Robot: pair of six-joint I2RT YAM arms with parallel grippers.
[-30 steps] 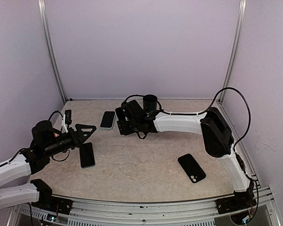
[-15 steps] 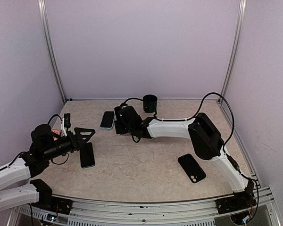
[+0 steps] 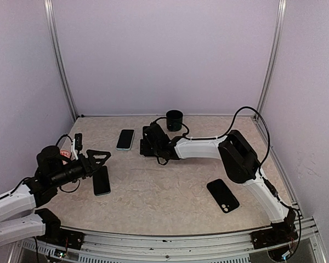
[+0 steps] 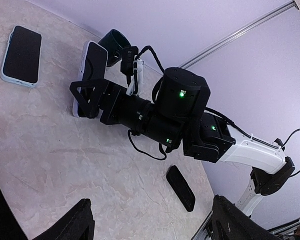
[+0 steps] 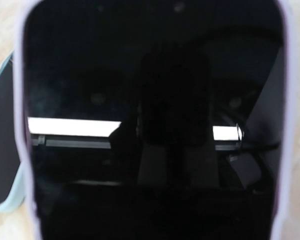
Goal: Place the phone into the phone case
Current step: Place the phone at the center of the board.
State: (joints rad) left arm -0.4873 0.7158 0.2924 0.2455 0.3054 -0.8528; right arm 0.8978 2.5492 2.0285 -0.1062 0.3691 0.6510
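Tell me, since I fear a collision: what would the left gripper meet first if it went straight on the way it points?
Most likely the right gripper: the left gripper points across the table at it, with nothing between. Height is unclear, so it might touch the table first.

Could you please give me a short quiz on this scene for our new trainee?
1. True or false: the left gripper is holding a phone.
2. What stands near the back wall? A) a black cup B) a bowl C) a bottle
3. Which arm's gripper holds the lavender-edged phone?
Key: 1 false; 2 A; 3 the right gripper.
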